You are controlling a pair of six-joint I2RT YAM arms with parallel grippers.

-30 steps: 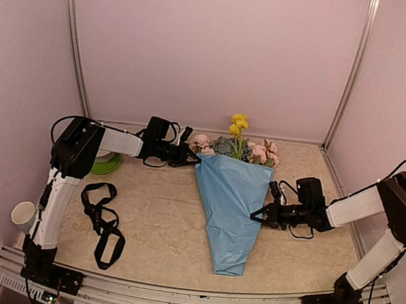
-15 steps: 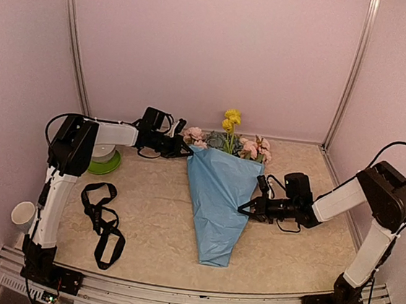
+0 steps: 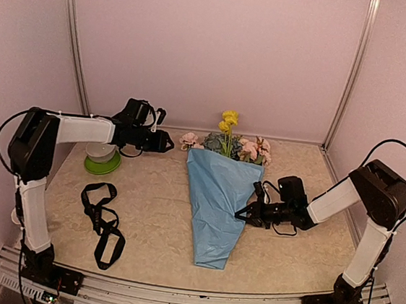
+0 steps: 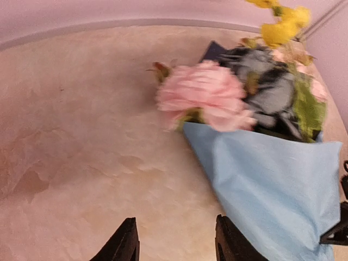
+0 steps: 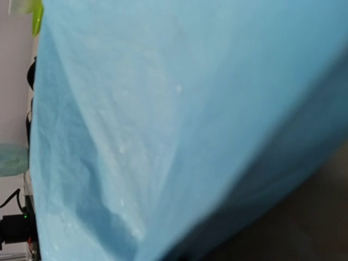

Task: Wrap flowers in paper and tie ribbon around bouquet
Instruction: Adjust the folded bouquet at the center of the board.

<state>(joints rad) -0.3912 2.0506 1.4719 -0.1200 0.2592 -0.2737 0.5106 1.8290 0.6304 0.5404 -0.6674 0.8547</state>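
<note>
Okay, bouquet [image 3: 220,197]: flat on the table, midway between the arms, flowers [image 3: 226,141] toward the back wall, paper [image 4: 272,185] cone tip toward the front.
Left gripper [image 3: 162,142]: fingers apart, nothing in them, hanging left of the pink rose, clear of the paper.
Right gripper [image 3: 242,216]: closed, tip against the cone's right edge; can't tell if it pinches a fold.
Ribbon [image 3: 101,221]: loose heap front-left, well apart from the bouquet, not yet tied.
Risk: with the left side free the cone may spring open; the right arm shoving could crumple paper or spill stems.
Change: left gripper has let go of the top-left corner and backed off left; bouquet slid left, right arm followed.
</note>
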